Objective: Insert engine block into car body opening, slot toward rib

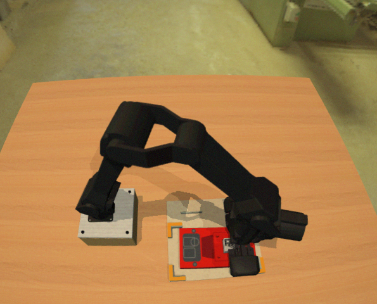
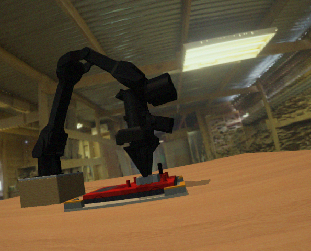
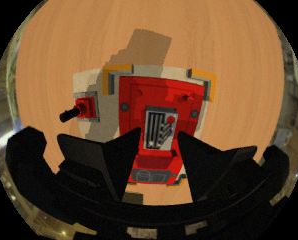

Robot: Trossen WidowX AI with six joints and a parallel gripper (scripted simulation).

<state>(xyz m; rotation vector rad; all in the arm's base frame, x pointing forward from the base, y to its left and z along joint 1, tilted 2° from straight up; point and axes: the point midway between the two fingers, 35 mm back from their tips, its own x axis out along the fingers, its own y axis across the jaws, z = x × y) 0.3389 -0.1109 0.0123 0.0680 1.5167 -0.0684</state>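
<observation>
The grey engine block sits upright in the opening of the red car body, with its upper part above the deck. Its top shows dark bars and a red round spot in the wrist view. My gripper is open, pointing down, with one fingertip on each side of the block and a narrow gap at each side in the wrist view. The rib and the block's slot cannot be made out. How deep the block's bottom sits is hidden.
A pale base plate with orange corner brackets surrounds the car. Beside the car stands a red holder with a black post. Small red posts rise from the deck near the block.
</observation>
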